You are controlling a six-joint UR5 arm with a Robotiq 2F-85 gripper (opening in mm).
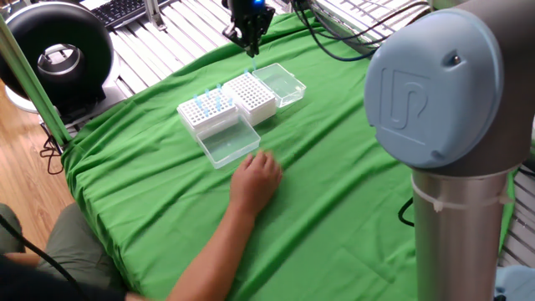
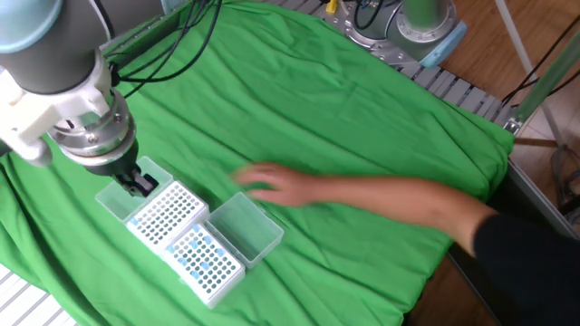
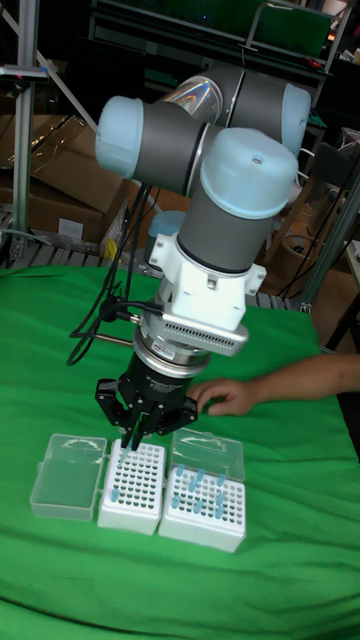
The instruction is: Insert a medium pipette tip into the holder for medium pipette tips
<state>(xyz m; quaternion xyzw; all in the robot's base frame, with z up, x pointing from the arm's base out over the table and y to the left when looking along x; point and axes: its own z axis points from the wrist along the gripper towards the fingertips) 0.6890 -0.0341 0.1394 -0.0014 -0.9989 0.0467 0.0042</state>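
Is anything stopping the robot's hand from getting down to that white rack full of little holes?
Probably not. The hand hangs just above the rack, whose lid lies open, and the person's hand is off to the side.

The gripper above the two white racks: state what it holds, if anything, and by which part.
The gripper holds a pipette tip, pinched at its upper end between the fingers, with the point hanging down.
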